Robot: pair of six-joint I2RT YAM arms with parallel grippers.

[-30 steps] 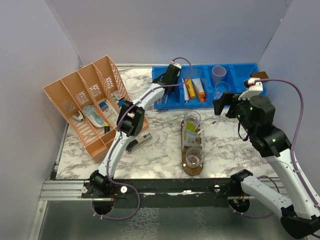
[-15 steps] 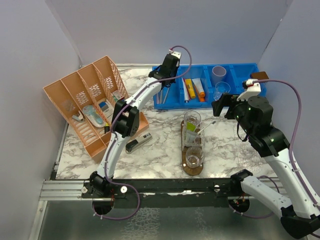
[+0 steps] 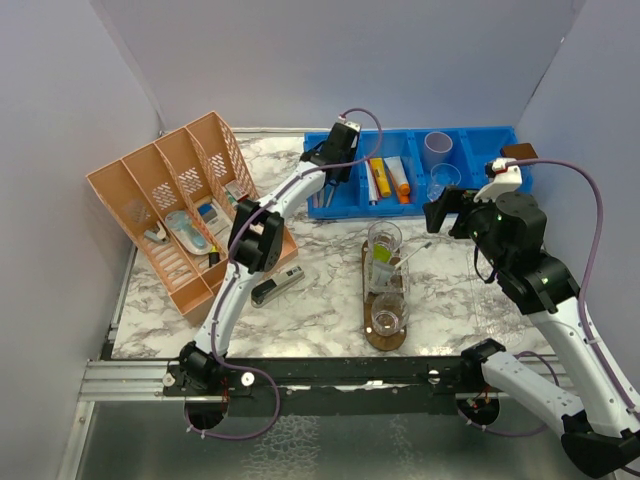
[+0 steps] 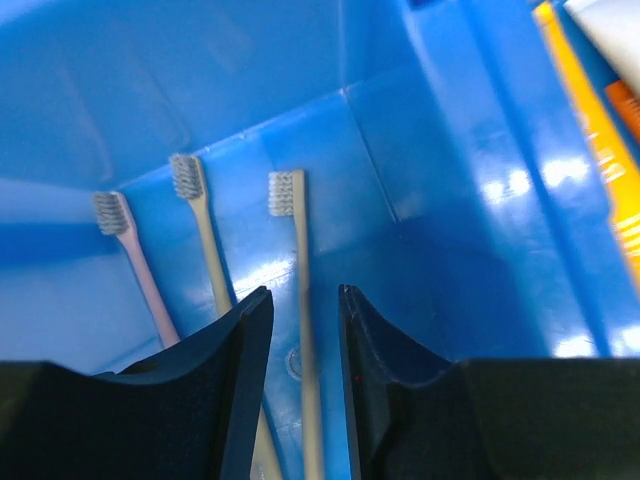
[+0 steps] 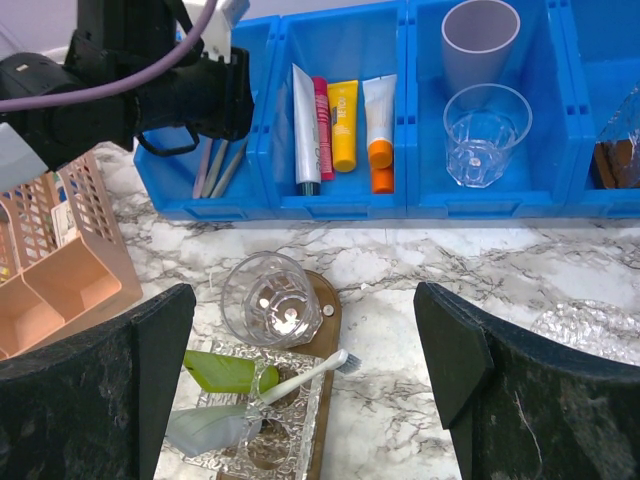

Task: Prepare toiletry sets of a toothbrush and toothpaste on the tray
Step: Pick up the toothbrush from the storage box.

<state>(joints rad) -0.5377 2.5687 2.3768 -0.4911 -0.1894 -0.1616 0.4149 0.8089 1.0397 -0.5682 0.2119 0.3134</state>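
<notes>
Straddling toothbrush [image 4: 296, 240] | left end effector [image 4: 303, 292] slightly parted, wrist-view only | right end effector [image 5: 302, 295] wide open

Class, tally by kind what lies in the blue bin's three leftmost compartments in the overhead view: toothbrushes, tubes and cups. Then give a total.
Toothbrushes: 3
Tubes: 5
Cups: 2
Total: 10
</notes>
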